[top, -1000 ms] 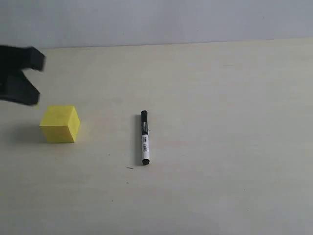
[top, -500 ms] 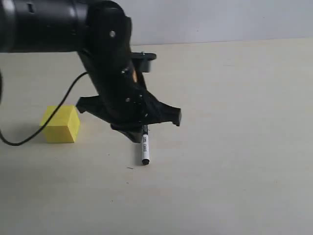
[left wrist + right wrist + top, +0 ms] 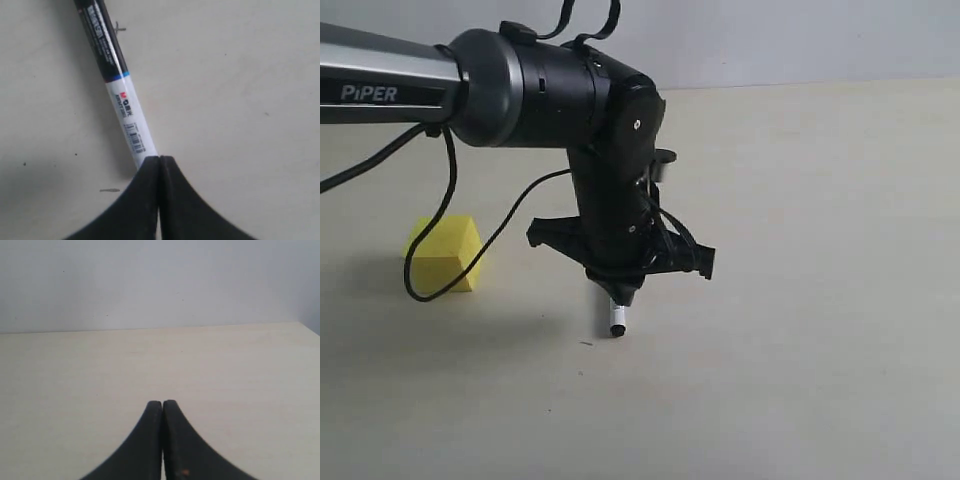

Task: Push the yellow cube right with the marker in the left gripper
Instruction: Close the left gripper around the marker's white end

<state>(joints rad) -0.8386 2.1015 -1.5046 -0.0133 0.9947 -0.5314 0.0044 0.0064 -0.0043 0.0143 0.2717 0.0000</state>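
The yellow cube (image 3: 445,255) rests on the table at the left. The marker (image 3: 616,322) lies flat on the table near the middle, and only its near white end shows below my left gripper (image 3: 621,292). In the left wrist view the marker (image 3: 117,85) runs under the left gripper (image 3: 159,158), whose jaws are pressed together with nothing between them. The left gripper hangs directly over the marker, well right of the cube. My right gripper (image 3: 162,403) is shut and empty above bare table; it does not show in the exterior view.
The pale table (image 3: 800,300) stretches to a grey wall at the back. The left arm's black cable (image 3: 430,270) loops down in front of the cube. A small dark mark (image 3: 584,343) sits on the table just left of the marker's near end.
The left arm has swung in from the far left edge, past the cube, and come down over the marker. Marker and cube have stayed in place.
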